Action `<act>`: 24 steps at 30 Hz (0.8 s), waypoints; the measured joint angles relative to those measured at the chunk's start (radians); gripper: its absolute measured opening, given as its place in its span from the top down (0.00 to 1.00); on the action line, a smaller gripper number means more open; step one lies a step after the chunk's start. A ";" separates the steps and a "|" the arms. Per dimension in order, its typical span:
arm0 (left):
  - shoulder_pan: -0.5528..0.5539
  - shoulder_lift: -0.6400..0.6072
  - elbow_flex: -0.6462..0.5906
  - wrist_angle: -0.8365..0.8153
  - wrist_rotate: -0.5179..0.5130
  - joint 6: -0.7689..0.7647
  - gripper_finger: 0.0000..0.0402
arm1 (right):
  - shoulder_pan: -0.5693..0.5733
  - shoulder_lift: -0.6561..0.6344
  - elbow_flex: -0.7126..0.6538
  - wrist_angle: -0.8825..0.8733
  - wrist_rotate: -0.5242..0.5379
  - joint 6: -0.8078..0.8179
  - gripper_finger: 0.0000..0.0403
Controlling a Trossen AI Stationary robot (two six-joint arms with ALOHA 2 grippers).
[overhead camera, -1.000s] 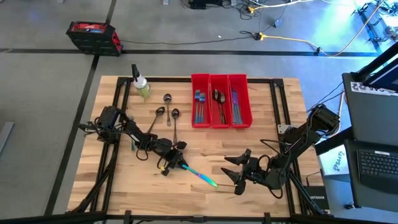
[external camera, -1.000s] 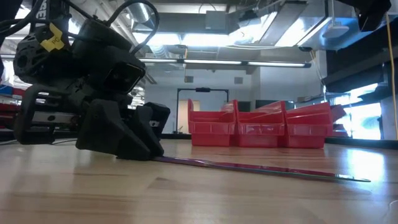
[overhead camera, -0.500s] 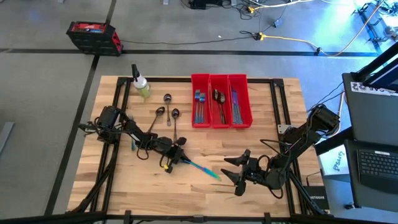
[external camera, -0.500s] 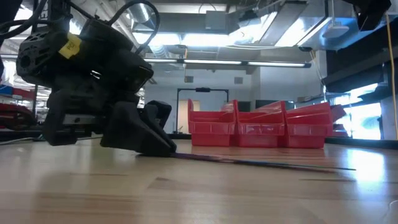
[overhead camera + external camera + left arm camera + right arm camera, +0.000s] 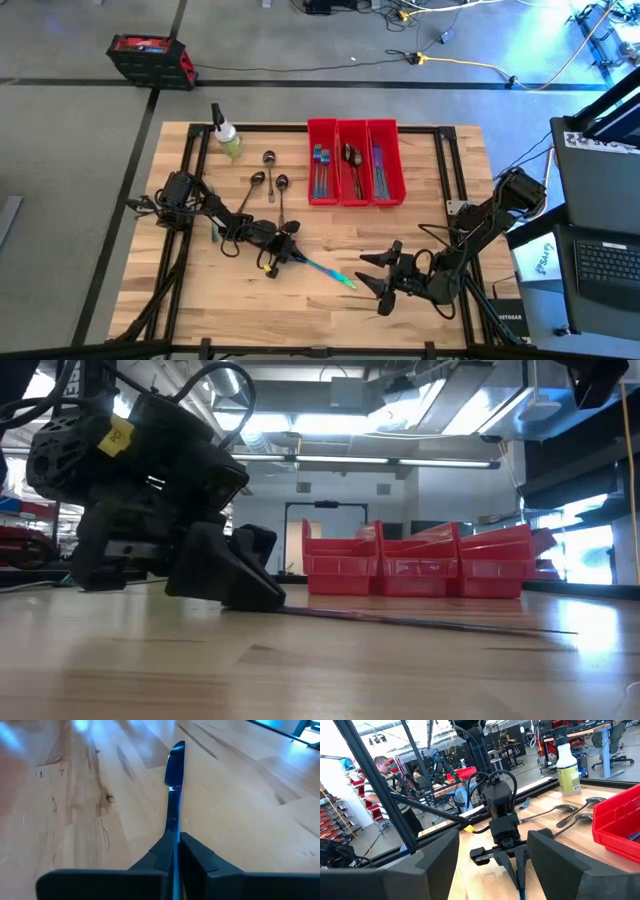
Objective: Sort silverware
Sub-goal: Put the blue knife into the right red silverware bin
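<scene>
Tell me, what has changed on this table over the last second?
The left gripper, shut on the knife, has drawn back a little toward the table's far side, taking the knife with it; the blade tip now lies slightly farther from the front edge. The right gripper stayed open and idle near the front right. The three spoons, the red bins and the spray bottle have not moved.

even, bright overhead light on the wooden table (image 5: 400,215), with only short soft shadows. ceiling strip lights (image 5: 380,460) glare white in the low view, and the near tabletop there is blurred. a small glint sits on the knife (image 5: 174,795); the table's far edge is soft. blue glare tints the floor's corner
</scene>
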 joint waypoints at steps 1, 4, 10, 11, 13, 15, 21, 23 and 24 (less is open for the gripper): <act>0.000 0.000 0.000 -0.001 0.001 -0.001 0.98 | 0.000 0.000 0.000 0.000 -0.002 0.000 0.45; 0.000 0.000 0.001 -0.002 0.005 -0.002 0.99 | 0.000 0.000 0.000 0.000 -0.008 0.000 0.45; -0.014 0.002 0.000 0.037 0.032 0.018 0.92 | 0.000 0.000 0.000 0.000 -0.008 0.000 0.45; -0.019 0.002 0.000 0.046 0.029 0.032 0.90 | 0.000 0.000 0.000 0.000 -0.008 0.000 0.45; -0.025 0.002 -0.001 0.061 0.025 0.045 0.85 | 0.000 0.000 0.000 0.000 -0.008 -0.001 0.45; -0.026 0.003 -0.001 0.071 0.015 0.044 0.80 | 0.000 0.000 0.000 -0.001 -0.008 -0.002 0.45; -0.023 0.003 -0.001 0.081 -0.003 0.005 0.62 | 0.000 0.000 0.000 -0.001 -0.009 -0.002 0.45; -0.023 0.003 -0.001 0.084 -0.009 -0.007 0.57 | 0.000 0.000 0.000 -0.003 -0.009 -0.002 0.45; -0.024 0.003 -0.001 0.086 -0.009 -0.010 0.55 | 0.000 0.000 0.000 -0.003 -0.009 -0.002 0.45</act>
